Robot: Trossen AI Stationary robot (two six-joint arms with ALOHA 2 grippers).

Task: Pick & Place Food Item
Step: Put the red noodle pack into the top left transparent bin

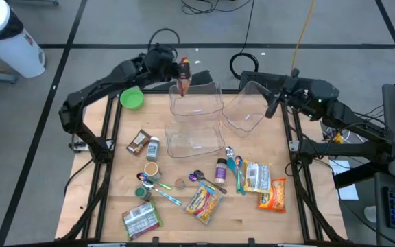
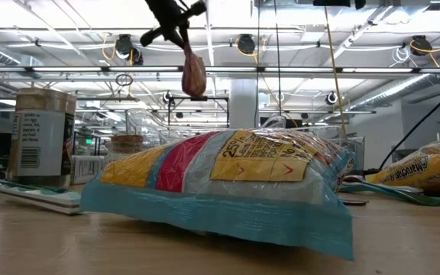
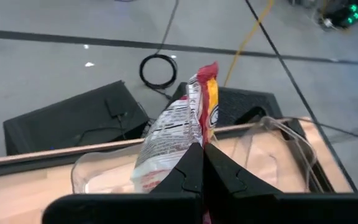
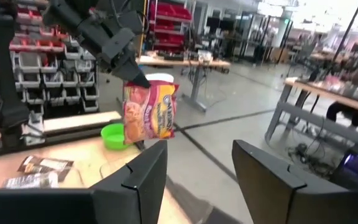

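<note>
Snack bag (image 2: pixel 228 187) lies on wooden table (image 1: pixel 101 206); left hand (image 1: pixel 183 71) pinches food packet (image 1: pixel 184 85).

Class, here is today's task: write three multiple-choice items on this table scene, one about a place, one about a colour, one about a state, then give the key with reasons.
1. Where is the snack packet?
A. Flat on the table
B. Hanging over the far clear container
C. Inside the bowl

2. What colour is the bowl by the table's far left corner?
A. Green
B. Blue
C. White

3. How is the left gripper?
A. Open, empty
B. Shut on the snack packet
C. Out of view

Key: 1 B, the high view shows it dangling above the container; 2 A, it is bright green; 3 B, its fingers pinch the packet's top.
</note>
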